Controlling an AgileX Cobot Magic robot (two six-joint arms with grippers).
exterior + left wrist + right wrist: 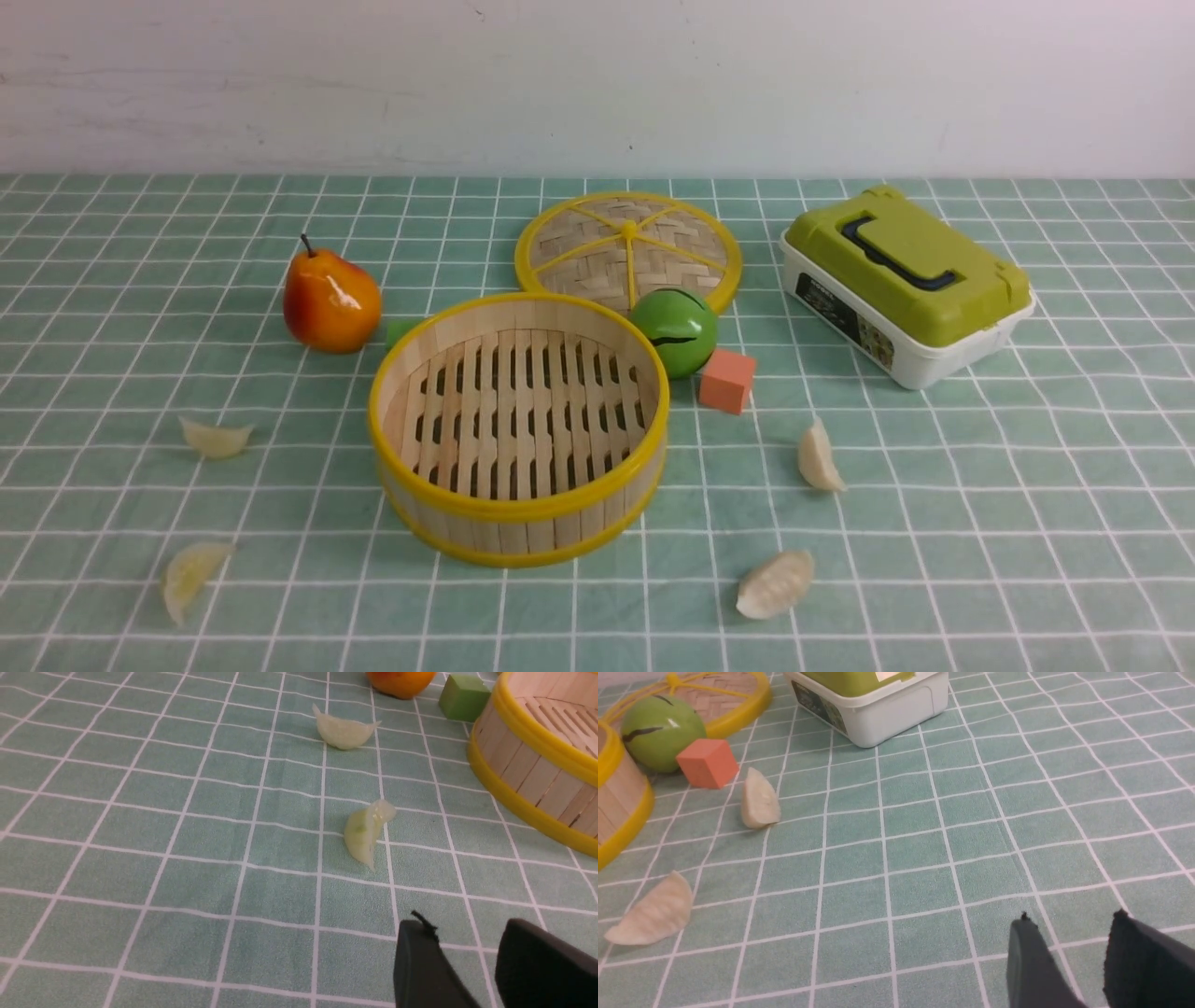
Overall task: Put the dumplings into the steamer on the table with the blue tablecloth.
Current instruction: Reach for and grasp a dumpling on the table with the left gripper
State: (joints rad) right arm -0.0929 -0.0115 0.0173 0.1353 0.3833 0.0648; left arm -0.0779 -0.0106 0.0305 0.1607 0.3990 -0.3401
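Evidently we have the steamer [518,420] in the middle so either arm can reach it, its slatted floor bare and its mouth up, ready to be filled. Two yellowish dumplings [217,439] lie to its left and two whiter dumplings [817,457] to its right, a pair for each arm, we suppose (a fair split of the work). None is in the steamer, so we judge the job is at its start. The lid [627,245] lies flat behind, probably put aside to leave the top free.

Our left claw [462,942] stands partly open with nothing between its tips, and our right claw [1071,919] is parted much the same, also without a load; both seem to be waiting for a first pick.

Under it all, the surface wears a teal-green cloth [934,579] with a grid of white lines, lightly rippled in places. A pear [333,299], a green ball [674,333], an orange block [727,381] and a green-topped box [906,280] share it. Beyond the far edge rises a pale wall [597,84], faintly scuffed.
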